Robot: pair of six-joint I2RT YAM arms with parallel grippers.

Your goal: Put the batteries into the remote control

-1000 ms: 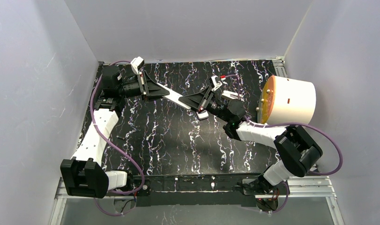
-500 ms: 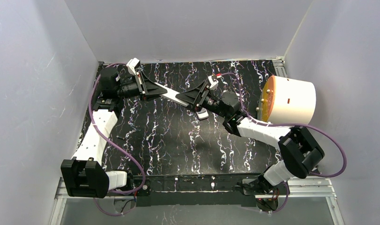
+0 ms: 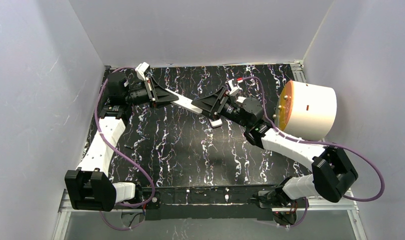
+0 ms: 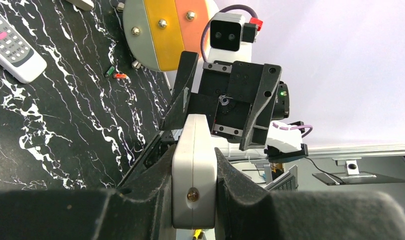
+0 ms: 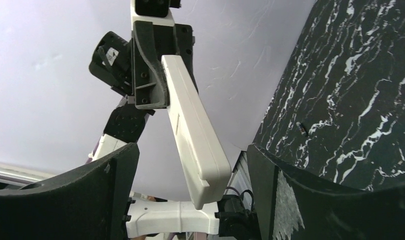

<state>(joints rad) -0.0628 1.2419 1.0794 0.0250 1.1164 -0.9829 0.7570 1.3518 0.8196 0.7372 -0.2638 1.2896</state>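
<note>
- Left claw, well to the left of the drum, is closed on one end of a white remote, with a finger pressed to each long side.
- Remote is held off the black marbled table and stretches from the left claw towards the drum, its far end free.
- Right claw, nearer the drum, stands wide open around the remote's far end. Both fingers are apart from it, and it grips nothing.
- Flat on the table lies a second remote, keys up with a pink button. It is left of the drum and partly under the right claw in the top view.
- Two batteries, one dark and one red, lie on the table just beside the drum's striped front face.
- Drum, white with an orange and yellow face, sits at the table's right edge.
</note>
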